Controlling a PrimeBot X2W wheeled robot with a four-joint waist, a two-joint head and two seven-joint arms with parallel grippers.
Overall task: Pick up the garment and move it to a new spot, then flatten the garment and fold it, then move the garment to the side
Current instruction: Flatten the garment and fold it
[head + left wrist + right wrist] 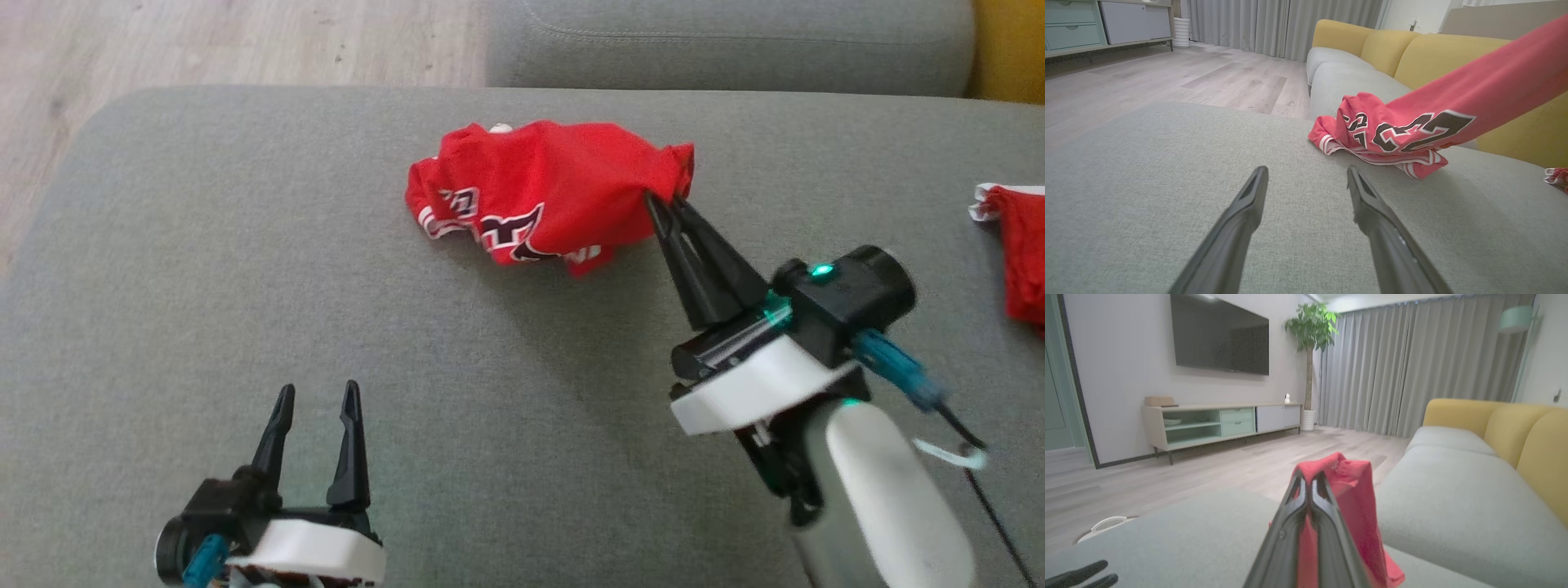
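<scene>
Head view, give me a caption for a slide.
Right gripper pinches the red garment by one edge on the grey cushion; left gripper stands open.

garment [571, 180] lettering [508, 233] partly hidden

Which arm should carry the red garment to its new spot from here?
Right. The right gripper is shut on the red garment at its edge, with that end raised. The left gripper stands open above the cushion, apart from the cloth.
</scene>
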